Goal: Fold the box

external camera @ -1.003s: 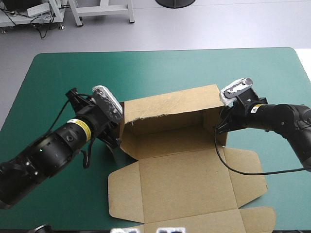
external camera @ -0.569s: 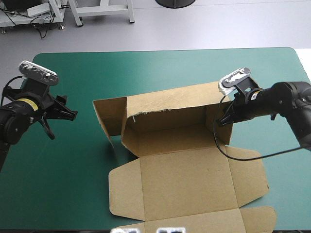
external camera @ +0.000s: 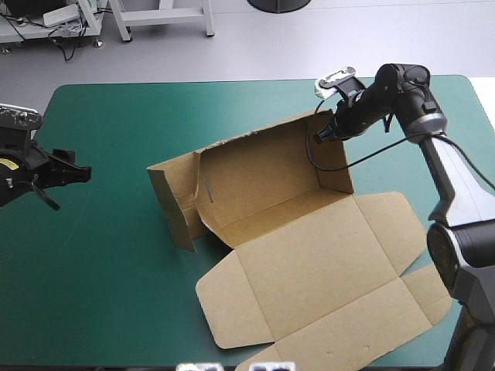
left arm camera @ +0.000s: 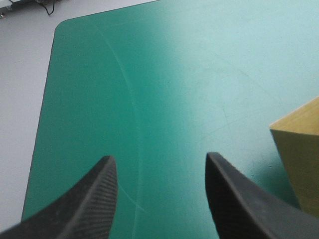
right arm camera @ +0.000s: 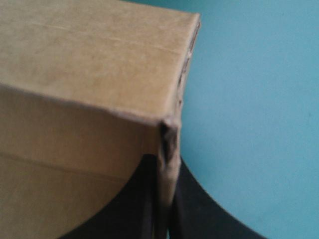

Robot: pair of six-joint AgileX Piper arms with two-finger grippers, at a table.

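1 box (external camera: 298, 259) (walls up) in right tool (external camera: 322, 133)

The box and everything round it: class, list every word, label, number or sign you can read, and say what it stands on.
None can be read: the box is plain brown board, the teal-green cover is unmarked, and the left gripper and right gripper show no lettering.

The left tool (left arm camera: 158, 158) has withdrawn leftward; the box (external camera: 309, 263) has swung round.
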